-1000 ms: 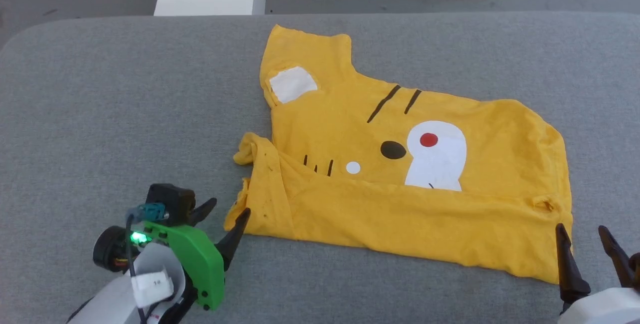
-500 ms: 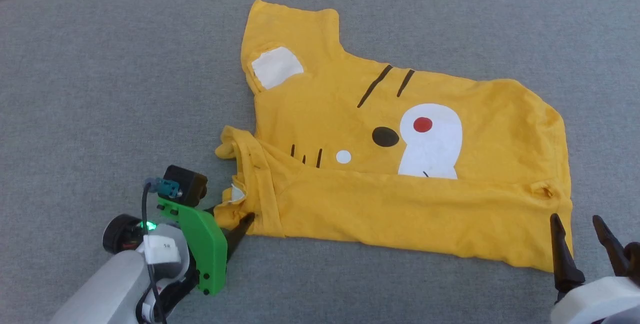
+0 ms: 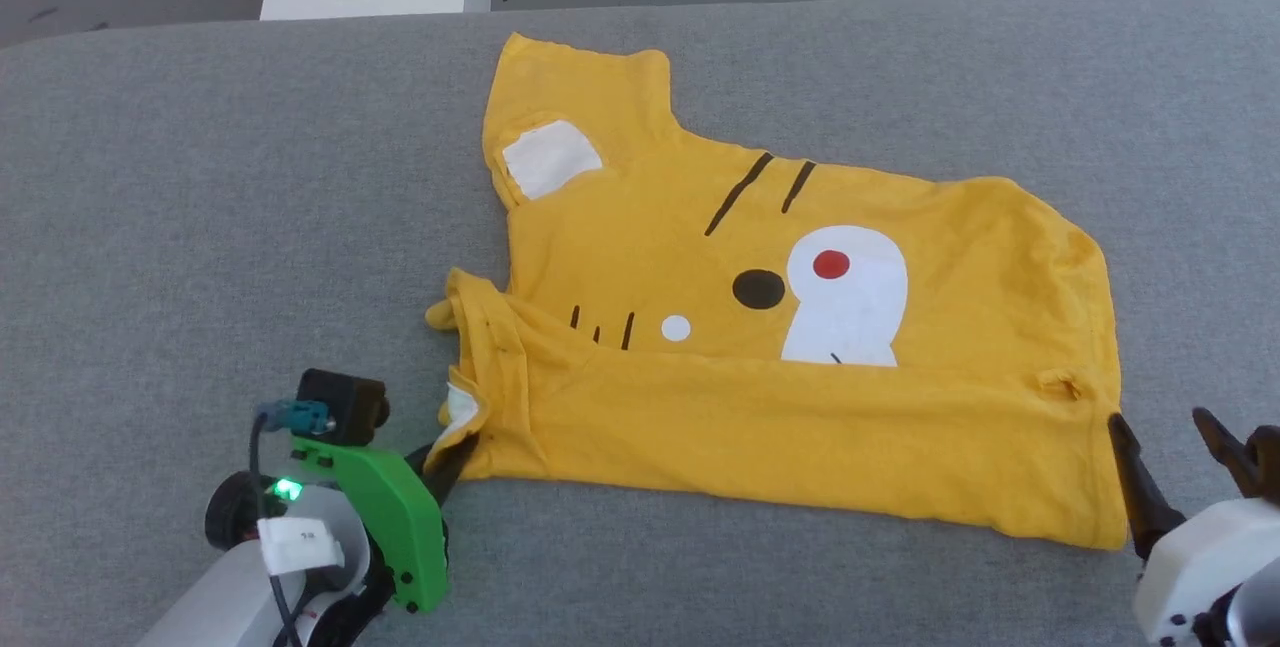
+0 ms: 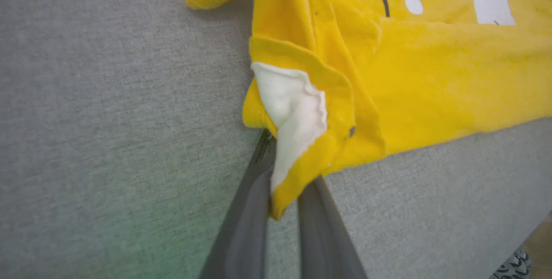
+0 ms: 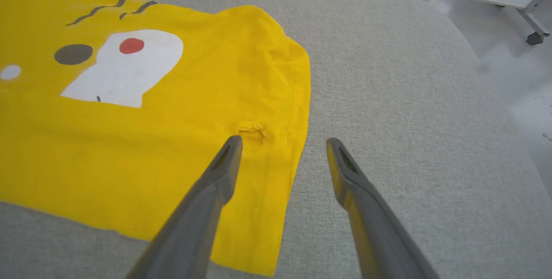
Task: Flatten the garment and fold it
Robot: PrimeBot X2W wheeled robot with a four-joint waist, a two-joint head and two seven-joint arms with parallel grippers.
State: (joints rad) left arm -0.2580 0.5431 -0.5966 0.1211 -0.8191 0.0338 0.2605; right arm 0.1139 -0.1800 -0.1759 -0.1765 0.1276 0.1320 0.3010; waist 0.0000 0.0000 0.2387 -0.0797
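Look, the left gripper [image 4: 289,162] has its fingers clamped on the near corner of the shirt [image 3: 800,427], white lining showing; it looks like a hold for peeling that doubled flap open. The right gripper [image 5: 283,142], fingers spread, straddles the opposite hem. The shirt lies on the grey counter [image 3: 200,177].
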